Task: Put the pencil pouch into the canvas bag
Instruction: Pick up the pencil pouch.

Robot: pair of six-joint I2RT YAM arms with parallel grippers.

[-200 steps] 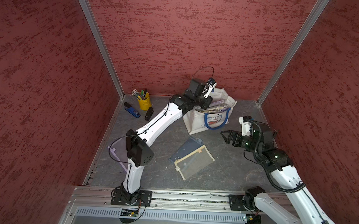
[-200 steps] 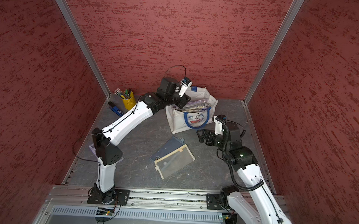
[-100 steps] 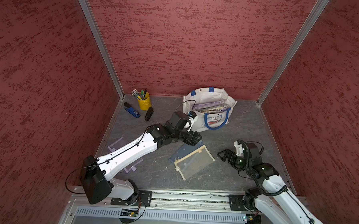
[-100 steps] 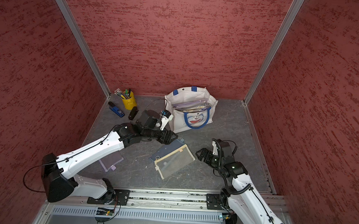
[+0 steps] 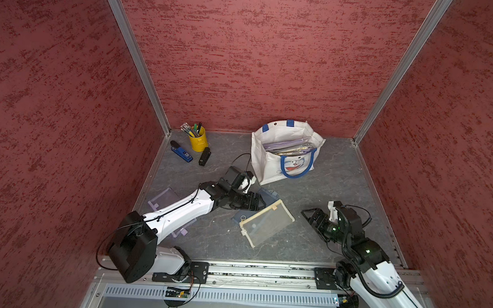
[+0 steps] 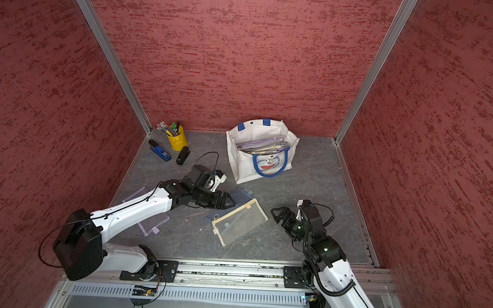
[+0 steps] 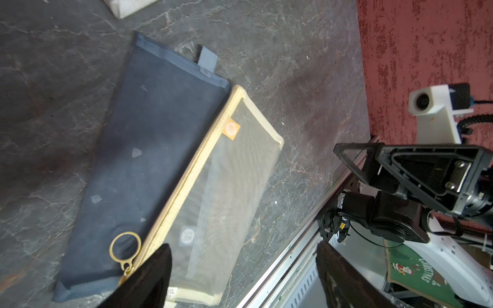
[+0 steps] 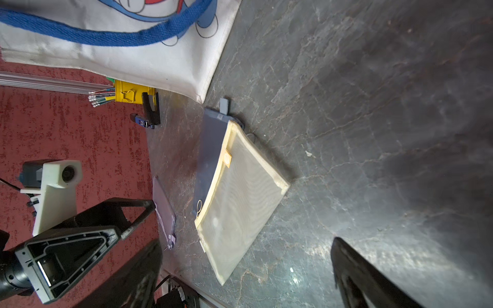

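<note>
- A purple pouch (image 5: 163,196) lay flat on the table (image 5: 338,178), partly under the left arm and out of play.
- The left tool (image 5: 257,202) hung low over the dark blue pouch (image 7: 149,149), fingers spread and empty, apparently lined up for a pick.
- The cream mesh pouch (image 5: 266,222) overlapped the dark blue one's edge. Both lay flat, outside the bag. Which one was the target could not be told.
- The canvas bag (image 5: 270,164) stood upright at the back with its mouth open and flat pouches inside, so a drop from above looked feasible.
- The right tool (image 5: 308,216) hung near the cream mesh pouch, spread and empty, probably standing clear.
</note>
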